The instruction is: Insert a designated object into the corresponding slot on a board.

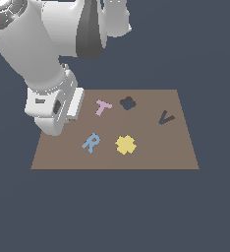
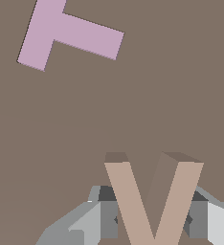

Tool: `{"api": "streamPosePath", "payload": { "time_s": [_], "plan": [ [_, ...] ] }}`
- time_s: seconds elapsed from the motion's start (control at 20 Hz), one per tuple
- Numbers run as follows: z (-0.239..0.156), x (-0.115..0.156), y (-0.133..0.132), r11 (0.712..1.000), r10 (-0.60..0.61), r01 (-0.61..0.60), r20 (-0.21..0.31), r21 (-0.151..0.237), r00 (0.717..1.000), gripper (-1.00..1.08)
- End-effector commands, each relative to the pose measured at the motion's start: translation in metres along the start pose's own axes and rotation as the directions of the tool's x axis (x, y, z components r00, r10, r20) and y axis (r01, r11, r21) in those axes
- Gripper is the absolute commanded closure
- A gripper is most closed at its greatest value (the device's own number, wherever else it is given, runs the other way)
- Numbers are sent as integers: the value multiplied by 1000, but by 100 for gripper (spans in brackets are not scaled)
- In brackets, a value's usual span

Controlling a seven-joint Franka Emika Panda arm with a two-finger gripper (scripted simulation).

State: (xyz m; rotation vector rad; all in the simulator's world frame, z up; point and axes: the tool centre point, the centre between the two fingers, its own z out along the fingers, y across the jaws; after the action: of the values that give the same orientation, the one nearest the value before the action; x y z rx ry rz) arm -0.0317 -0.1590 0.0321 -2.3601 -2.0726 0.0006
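My hand (image 2: 152,220) grips the V piece (image 2: 152,201) above the board (image 1: 151,152). V slot (image 1: 165,118) sits well apart, past the pink T (image 1: 103,107).

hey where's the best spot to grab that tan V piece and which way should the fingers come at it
Probably low on the V piece, where its two arms converge near the point. The wrist view shows the fingers flanking it there, one on each outer edge, approaching from above the board. The flat, slanted outer faces give the pads something to press, and the narrow end fits between them.
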Motion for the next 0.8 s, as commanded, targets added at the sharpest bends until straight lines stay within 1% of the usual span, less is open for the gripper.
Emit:
{"api": "streamPosePath", "payload": {
  "time_s": [0.0, 0.2, 0.4, 0.6, 0.75],
  "plan": [
    [-3, 0, 0, 1000, 0, 0, 0, -1, 1000, 108],
    [-1, 5, 2, 1000, -14, 14, 0, 0, 1000, 108],
    [-2, 29, 10, 997, -79, 79, 0, -1, 997, 108],
    [-3, 73, 21, 981, -194, 194, 1, -1, 981, 108],
    [-4, 120, 26, 950, -312, 312, 1, -1, 950, 108]
  ]
}}
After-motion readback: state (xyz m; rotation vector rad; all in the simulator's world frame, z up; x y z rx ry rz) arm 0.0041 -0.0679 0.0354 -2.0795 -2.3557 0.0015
